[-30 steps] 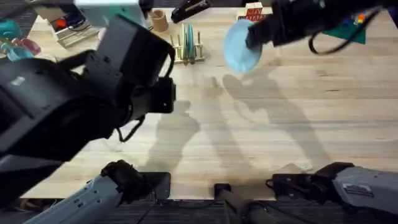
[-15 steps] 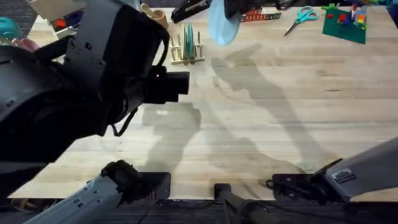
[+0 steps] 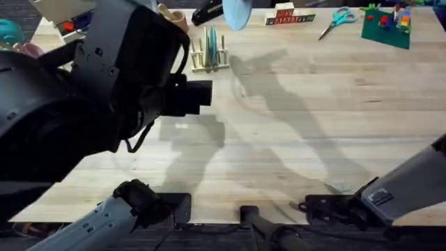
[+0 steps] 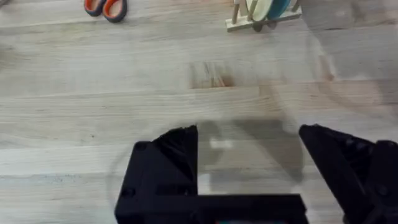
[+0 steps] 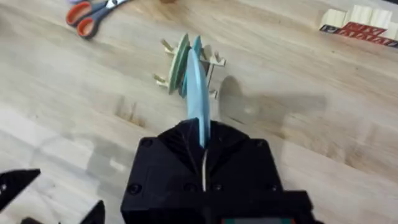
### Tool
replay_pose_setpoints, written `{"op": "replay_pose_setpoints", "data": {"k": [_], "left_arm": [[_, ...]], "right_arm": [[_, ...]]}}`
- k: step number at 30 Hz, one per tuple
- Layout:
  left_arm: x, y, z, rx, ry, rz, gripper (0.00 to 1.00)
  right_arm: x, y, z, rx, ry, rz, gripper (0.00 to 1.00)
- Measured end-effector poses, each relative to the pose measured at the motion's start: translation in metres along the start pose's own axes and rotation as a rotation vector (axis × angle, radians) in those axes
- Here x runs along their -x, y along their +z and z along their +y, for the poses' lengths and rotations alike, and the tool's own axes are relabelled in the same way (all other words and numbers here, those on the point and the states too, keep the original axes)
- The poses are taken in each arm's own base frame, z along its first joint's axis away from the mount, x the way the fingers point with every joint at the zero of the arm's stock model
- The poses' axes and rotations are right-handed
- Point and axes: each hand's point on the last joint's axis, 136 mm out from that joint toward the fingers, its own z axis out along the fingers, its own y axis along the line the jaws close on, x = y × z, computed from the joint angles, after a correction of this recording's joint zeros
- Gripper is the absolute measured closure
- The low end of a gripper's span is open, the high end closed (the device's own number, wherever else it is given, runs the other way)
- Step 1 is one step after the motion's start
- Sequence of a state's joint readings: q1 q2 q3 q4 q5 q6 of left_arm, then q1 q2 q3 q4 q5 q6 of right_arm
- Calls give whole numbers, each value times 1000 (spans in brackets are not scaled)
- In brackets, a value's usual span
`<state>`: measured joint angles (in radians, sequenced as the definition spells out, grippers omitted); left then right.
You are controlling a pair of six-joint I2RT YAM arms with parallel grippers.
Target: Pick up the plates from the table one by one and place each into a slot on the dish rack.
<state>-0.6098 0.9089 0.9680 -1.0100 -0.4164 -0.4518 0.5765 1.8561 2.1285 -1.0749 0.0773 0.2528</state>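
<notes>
The dish rack (image 3: 209,59) stands at the far middle of the table (image 3: 313,118), with a teal plate (image 3: 212,45) upright between its pegs. My right gripper (image 5: 202,140) is shut on the pale blue plate (image 5: 198,93), holding it edge-on just above the rack (image 5: 186,68). In the overhead view that plate (image 3: 235,10) hangs at the far edge, right of the rack. Raised close under the overhead camera, my left gripper (image 4: 249,168) is open over bare wood, with nothing between its fingers (image 4: 177,158). The rack (image 4: 264,12) lies well ahead of it.
Letter blocks (image 3: 286,15), teal scissors (image 3: 338,15) and a green mat with bricks (image 3: 387,24) line the far right. A wooden cup (image 3: 178,17) and a black tool (image 3: 208,10) sit by the rack. Orange-handled scissors (image 5: 93,15) lie to the left of it.
My right gripper has carried the pale blue plate leftward and farther away, from the far right-middle to just over the rack. The left arm shifted slightly at first, then held still.
</notes>
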Motion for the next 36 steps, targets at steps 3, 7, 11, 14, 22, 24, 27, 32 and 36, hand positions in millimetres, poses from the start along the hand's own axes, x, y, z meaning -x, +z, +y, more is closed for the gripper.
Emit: {"op": "replay_pose_setpoints", "data": {"k": [3, 7, 11, 14, 22, 24, 27, 32, 36], "left_arm": [[0, 0, 0, 0, 0, 0, 5], [0, 0, 0, 0, 0, 0, 7], [0, 0, 0, 0, 0, 0, 7], [0, 0, 0, 0, 0, 0, 8], [0, 0, 0, 0, 0, 0, 8], [0, 0, 0, 0, 0, 0, 8], [0, 0, 0, 0, 0, 0, 8], [0, 0, 0, 0, 0, 0, 8], [0, 0, 0, 0, 0, 0, 8]], "right_arm": [[5, -1, 9, 1, 8, -29, 971], [6, -1, 18, -8, 20, -49, 971], [5, -2, 22, -18, 31, -54, 971], [6, -2, 21, -27, 38, -58, 971], [6, -2, 20, -33, 46, -60, 971], [6, -1, 19, -36, 58, -60, 971], [6, 3, 16, -60, 75, -60, 971], [6, 14, 11, -96, 92, -54, 971], [5, 28, 10, -110, 96, -45, 971]]}}
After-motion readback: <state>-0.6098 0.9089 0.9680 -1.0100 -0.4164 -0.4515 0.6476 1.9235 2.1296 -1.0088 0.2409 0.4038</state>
